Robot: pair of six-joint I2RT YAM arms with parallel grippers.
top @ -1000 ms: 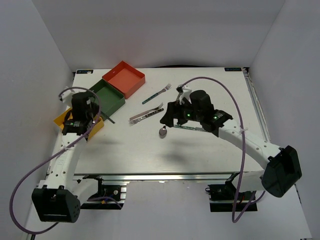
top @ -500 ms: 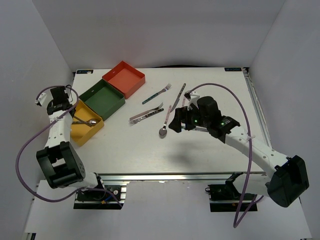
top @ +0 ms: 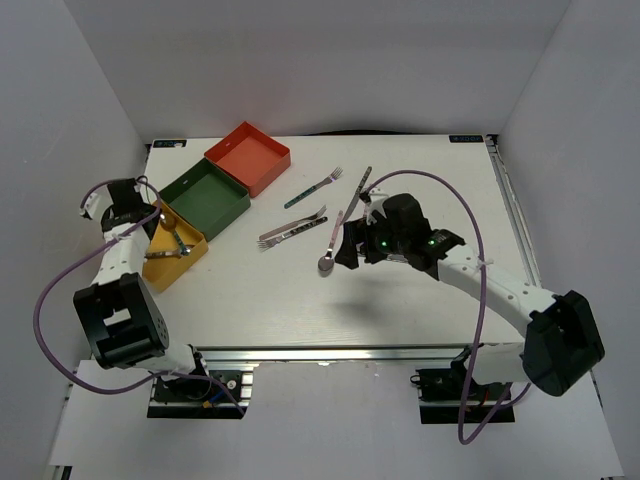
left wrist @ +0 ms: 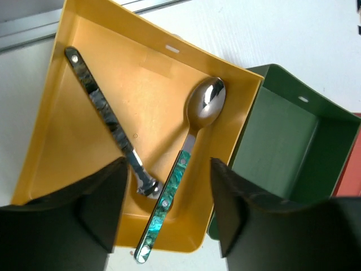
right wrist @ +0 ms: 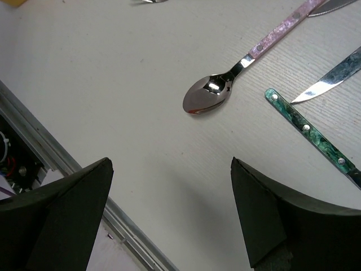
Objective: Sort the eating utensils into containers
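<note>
When viewed from above, the red-orange tray (top: 248,156), green tray (top: 206,199) and yellow tray (top: 165,270) are grouped at the left of the table (top: 300,300), while a pink-handled spoon (top: 331,245) lies mid-table. From the left wrist, the left gripper (left wrist: 167,169) is seen spread, empty, over the yellow tray, where a teal-handled spoon (left wrist: 186,164) lies. From the right wrist, the right gripper (right wrist: 169,169) is seen spread, empty, above the pink-handled spoon.

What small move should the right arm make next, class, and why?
Probably lower the right end effector onto the pink-handled spoon. Its jaws stand open and empty, and the spoon lies loose just ahead of them. The yellow tray already holds a teal-handled spoon, so this one likely belongs there too.
</note>
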